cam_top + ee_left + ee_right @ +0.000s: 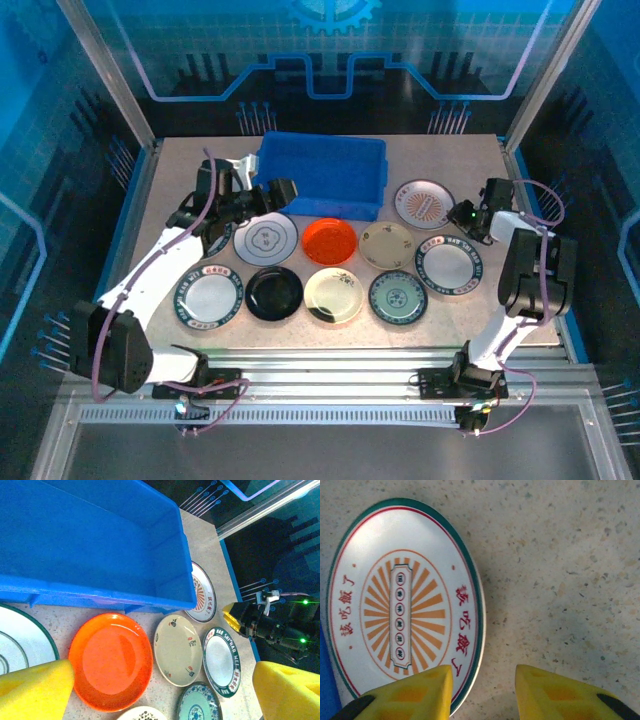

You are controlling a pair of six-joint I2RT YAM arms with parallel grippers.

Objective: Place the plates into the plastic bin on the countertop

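Slippage is the main risk at the right jaws. They stand apart, with the rim of the sunburst plate [405,610] passing under one yellow pad [415,692] and bare desk [560,580] under the other. The plate lies flat, so closing from here would probably scrape its glossy edge rather than get beneath it. It could also shove the plate against the blue plastic bin [100,592], just past its opposite edge. The left jaws are also apart and empty, with the orange plate [111,660] below and between them and the bin straight ahead. The beige plate [177,650] just beside it could be knocked during a grab.
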